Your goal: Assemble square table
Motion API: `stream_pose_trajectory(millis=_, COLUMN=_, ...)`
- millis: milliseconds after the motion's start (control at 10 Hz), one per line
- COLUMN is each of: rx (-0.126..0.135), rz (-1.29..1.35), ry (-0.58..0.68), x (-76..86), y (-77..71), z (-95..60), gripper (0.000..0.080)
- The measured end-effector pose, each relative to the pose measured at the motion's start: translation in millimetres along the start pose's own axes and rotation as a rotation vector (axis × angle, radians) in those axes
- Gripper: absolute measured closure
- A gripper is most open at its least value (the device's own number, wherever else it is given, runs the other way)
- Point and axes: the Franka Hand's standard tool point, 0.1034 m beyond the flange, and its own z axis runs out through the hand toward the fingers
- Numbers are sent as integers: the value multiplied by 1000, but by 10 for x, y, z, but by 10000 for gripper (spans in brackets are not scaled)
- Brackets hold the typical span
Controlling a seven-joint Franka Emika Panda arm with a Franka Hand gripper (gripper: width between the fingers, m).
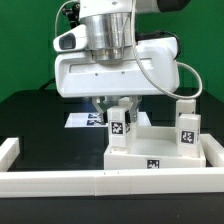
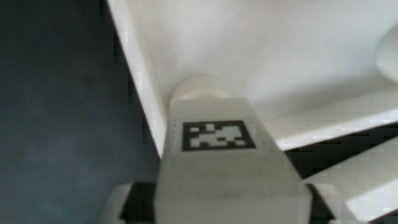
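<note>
A: Where is the large white plastic square slab?
B: On the black desk, against the white border bars, short white legs upright on it.
A: And the tool?
B: Clamped on another short white tagged leg, apparently over the slab's corner.

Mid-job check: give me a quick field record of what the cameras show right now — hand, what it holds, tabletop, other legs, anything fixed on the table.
hand: closed on a leg, above the tabletop
held leg: white, tagged, upright between the fingers
tabletop: white square slab with raised rim, tag on its front edge, lying flat against the border bar
other leg: standing upright at the slab's corner on the exterior view's right
border bar: long white, across the front
marker board: flat behind the hand, partly hidden
remaining legs: at least one in view, upright behind the other leg
</note>
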Motion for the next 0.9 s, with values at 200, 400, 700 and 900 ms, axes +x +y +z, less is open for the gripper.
stream_pose_trajectory(millis=200, rx=2, rz=239, ry=1, x=-23, y=-49, z=11, gripper=508)
stream_pose_trajectory(millis=400, rx=8, rz=461, ry=-2, x=-45, y=-86, z=20, gripper=508)
stream_pose_trajectory(millis=700, rx=11, rz=643, ry=-4, x=-60, y=-111, z=27, gripper=508)
stream_pose_trajectory(millis=900, rx=14, rz=668, ry=-8, x=-67, y=-119, z=31, gripper=311)
